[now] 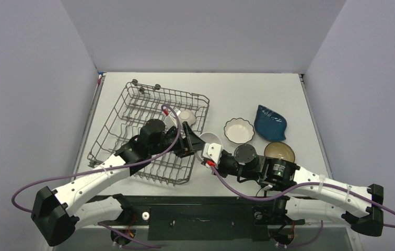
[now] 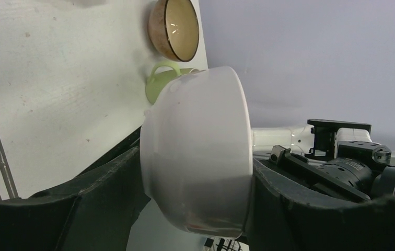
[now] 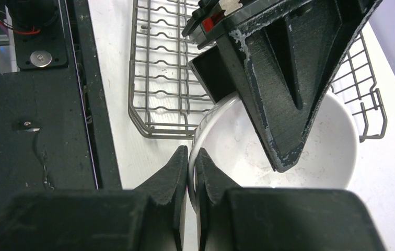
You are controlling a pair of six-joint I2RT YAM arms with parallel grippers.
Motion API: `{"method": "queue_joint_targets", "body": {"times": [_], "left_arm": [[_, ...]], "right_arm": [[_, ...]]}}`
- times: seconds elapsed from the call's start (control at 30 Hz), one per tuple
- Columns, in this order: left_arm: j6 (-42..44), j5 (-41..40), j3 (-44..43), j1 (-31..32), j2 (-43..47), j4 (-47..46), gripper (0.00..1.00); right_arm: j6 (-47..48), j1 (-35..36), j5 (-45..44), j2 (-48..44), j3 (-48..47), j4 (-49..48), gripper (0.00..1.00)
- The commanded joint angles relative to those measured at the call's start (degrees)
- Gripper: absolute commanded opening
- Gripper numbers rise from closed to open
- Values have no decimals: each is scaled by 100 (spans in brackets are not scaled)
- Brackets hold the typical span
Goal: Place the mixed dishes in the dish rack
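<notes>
The plain white bowl (image 1: 210, 139) is held on edge just right of the grey wire dish rack (image 1: 132, 112), with both grippers on it. My left gripper (image 1: 189, 140) is closing across it, one finger on its base and one on its rim (image 2: 195, 146). My right gripper (image 3: 191, 162) is shut on its rim (image 3: 321, 141). The white scalloped bowl (image 1: 238, 130), dark blue dish (image 1: 270, 123) and brown bowl (image 1: 279, 151) lie on the table to the right. The light green mug (image 2: 159, 86) shows behind the bowl. The flower-patterned dish cannot be made out.
A small white piece (image 1: 185, 114) sits at the rack's right side. The rack's near corner (image 3: 153, 78) lies close beside the held bowl. The black base plate (image 1: 200, 214) runs along the near edge. Grey walls enclose the table.
</notes>
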State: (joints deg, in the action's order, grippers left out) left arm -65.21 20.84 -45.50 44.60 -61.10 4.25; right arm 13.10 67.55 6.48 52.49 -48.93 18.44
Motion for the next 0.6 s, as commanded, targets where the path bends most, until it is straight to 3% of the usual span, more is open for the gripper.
{"method": "queue_joint_targets", "body": {"times": [0.0,0.27,0.4,0.47,0.57], "left_arm": [[207,17,-395,23,5,-18,61],[245,80,-409,23,-4,-47,48],[313,68,-364,21,22,-87,32],[387,56,-349,15,46,-78,23],[455,-20,-316,7,113,-68,2]], "right_arm": [[130,20,31,-17,-177,-447,0],[179,38,-89,161,-228,-481,0],[167,62,-217,204,-221,-537,0],[145,73,-325,210,-187,-567,5],[77,81,-445,213,-148,-673,10]]}}
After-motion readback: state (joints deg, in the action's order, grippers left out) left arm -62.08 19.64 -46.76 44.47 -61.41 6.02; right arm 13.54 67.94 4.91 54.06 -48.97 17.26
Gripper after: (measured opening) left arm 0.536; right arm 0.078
